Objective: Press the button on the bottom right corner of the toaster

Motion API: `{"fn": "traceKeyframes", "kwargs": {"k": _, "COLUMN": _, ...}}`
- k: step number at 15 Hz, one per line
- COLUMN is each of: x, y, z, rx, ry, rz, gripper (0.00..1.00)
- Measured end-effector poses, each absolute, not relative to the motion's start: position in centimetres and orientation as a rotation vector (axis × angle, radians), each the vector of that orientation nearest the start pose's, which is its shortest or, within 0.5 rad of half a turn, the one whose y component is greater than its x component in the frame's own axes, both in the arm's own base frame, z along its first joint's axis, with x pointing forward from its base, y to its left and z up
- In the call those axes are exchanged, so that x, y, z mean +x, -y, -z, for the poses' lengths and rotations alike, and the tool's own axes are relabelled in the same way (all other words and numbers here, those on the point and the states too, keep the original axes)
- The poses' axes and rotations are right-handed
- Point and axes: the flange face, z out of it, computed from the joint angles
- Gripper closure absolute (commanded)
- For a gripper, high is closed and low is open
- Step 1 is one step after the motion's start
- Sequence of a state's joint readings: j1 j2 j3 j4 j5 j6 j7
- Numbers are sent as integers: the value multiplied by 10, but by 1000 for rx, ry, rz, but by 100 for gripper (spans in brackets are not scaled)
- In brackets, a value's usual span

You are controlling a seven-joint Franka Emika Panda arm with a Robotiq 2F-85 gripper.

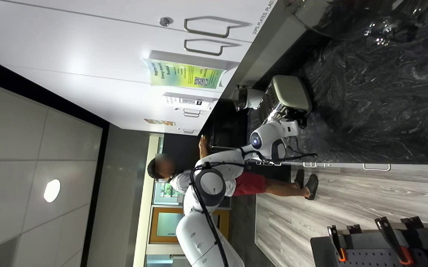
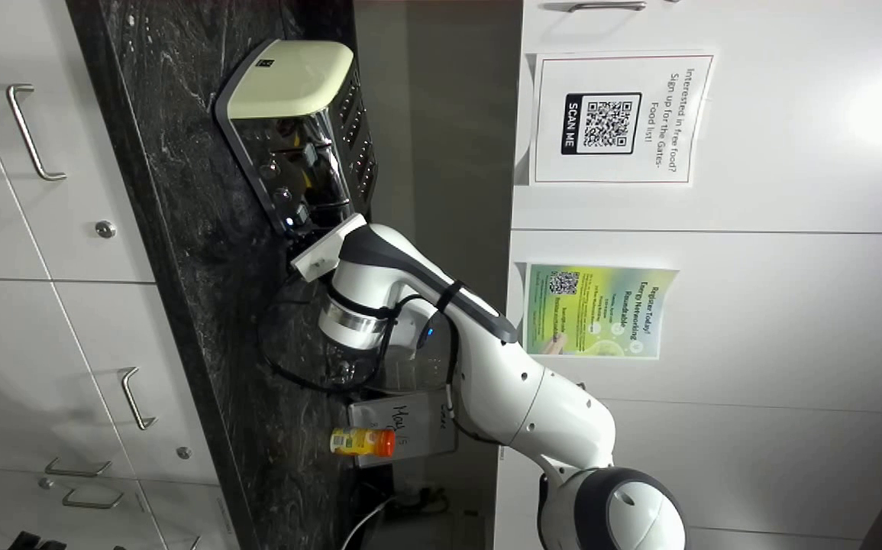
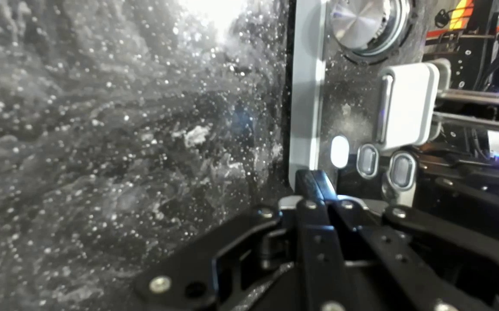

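Toaster [image 2: 295,130] on the dark marbled counter [image 1: 380,111], below the white wall cabinets [image 1: 88,44]; we see its cream end panels [image 2: 288,80] and its shiny front [image 2: 280,160]. Both exterior views lie on their side. The arm [image 2: 494,382] reaches down to one end of that front, its wrist [image 2: 372,286] just beside the toaster.

Wrist view: the gripper [image 3: 315,183] has its two black fingers together, flush along the tips. We place them over the corner of the toaster's pale base edge [image 3: 307,108] — just beside a brightly lit oval button [image 3: 340,151], the nearest to the base of three in a slanting row. Whether the tips touch the front or hang before it, we cannot tell. The other two buttons [image 3: 367,161] look dull grey, and near them is the pale lever [image 3: 409,103]; farther along the front we note a round metal knob [image 3: 357,23].

Beyond the arm, in an exterior view, we have a person [image 1: 249,183] in red shorts and dark shoes. Well apart from the toaster, a yellow bottle [image 2: 362,441] with an orange cap stands upright on the counter, just in front of a small board [image 2: 421,428] — the handwritten word "May" legible to us.
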State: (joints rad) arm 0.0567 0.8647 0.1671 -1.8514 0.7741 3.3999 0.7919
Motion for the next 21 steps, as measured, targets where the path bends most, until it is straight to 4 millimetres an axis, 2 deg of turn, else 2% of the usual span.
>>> {"fn": "traceKeyframes", "kwargs": {"k": 12, "x": 644, "y": -57, "z": -118, "rx": -1970, "ry": -1771, "rz": 557, "gripper": 100}}
{"fn": "traceKeyframes", "kwargs": {"k": 15, "x": 645, "y": -56, "z": -116, "rx": -2021, "ry": -1759, "rz": 550, "gripper": 100}}
{"fn": "traceKeyframes", "kwargs": {"k": 18, "x": 636, "y": -62, "z": -124, "rx": -2061, "ry": -1741, "rz": 569, "gripper": 100}}
{"fn": "traceKeyframes", "kwargs": {"k": 21, "x": 616, "y": -66, "z": -146, "rx": -2095, "ry": -1716, "rz": 559, "gripper": 100}}
